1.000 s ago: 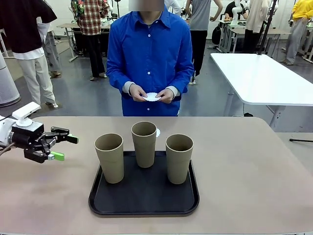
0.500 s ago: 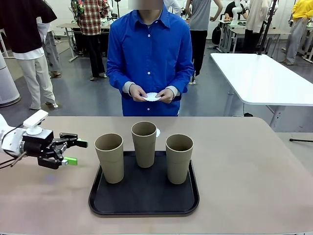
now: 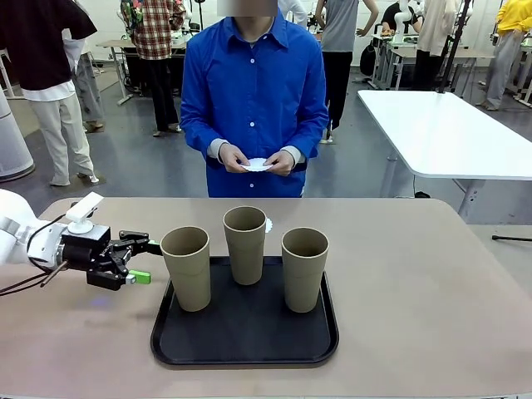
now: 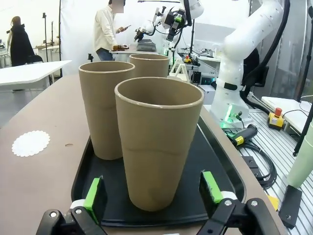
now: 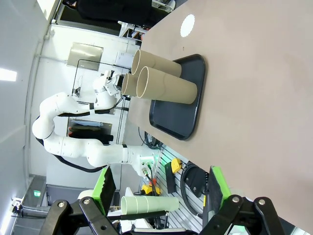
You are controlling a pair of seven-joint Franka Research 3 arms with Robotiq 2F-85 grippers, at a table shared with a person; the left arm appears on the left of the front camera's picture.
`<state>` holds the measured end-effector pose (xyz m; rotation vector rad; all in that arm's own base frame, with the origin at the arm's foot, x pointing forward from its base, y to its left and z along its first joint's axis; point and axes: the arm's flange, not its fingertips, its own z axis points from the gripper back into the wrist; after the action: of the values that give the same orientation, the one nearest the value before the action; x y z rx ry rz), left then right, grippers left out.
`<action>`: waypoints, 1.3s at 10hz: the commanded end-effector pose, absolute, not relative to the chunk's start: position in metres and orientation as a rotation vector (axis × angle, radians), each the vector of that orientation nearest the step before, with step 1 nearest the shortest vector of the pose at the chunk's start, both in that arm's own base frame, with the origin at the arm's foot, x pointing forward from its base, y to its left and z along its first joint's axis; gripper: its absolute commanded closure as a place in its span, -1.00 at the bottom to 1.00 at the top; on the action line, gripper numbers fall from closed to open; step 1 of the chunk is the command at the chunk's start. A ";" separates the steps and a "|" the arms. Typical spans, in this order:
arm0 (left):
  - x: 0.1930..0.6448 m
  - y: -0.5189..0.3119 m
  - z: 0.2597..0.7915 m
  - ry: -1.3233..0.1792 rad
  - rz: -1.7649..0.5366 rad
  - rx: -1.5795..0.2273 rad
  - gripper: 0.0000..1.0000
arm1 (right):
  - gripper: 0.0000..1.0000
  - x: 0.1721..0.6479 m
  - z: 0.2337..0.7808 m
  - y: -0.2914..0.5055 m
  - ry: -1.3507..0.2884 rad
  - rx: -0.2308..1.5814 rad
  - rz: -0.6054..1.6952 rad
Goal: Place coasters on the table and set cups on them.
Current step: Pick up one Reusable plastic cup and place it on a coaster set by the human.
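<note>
Three tan cups stand on a black tray [image 3: 245, 337]: left cup [image 3: 186, 268], middle cup [image 3: 246, 244], right cup [image 3: 304, 268]. One white coaster [image 3: 268, 224] lies on the table [image 3: 416, 291] just behind the middle cup. The person holds more coasters [image 3: 258, 165] in both hands at the far side. My left gripper [image 3: 147, 262] is open, level with the left cup and just left of it. In the left wrist view that cup [image 4: 159, 142] stands between the green pads [image 4: 93, 193], not touched, with the coaster [image 4: 31, 143] at left. My right gripper [image 5: 161, 188] is open and holds nothing, far from the cups [image 5: 166, 85].
The tray sits in the middle of the tan table, with bare tabletop to its left and right. A white table [image 3: 440, 133] stands behind at the right. Other people stand far back in the room.
My left gripper has moved right across the table, from the left edge up to the left cup. The cups, the tray and the person's hands have not moved.
</note>
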<state>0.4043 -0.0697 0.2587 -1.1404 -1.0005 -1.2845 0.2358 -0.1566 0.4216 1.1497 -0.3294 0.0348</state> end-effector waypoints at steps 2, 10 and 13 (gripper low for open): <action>0.401 -0.066 0.262 -1.000 -1.292 -1.147 -1.00 | -1.00 0.237 0.422 -0.157 -0.343 1.163 0.041; 0.405 -0.082 0.239 -1.038 -1.305 -1.161 -1.00 | -1.00 0.237 0.422 -0.157 -0.343 1.163 0.041; 0.409 -0.091 0.232 -1.063 -1.316 -1.164 -1.00 | -1.00 0.237 0.422 -0.157 -0.343 1.163 0.041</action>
<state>0.4052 -0.0817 0.2384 -1.1776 -1.0040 -1.2978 0.2359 -0.1566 0.4216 1.1498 -0.3293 0.0347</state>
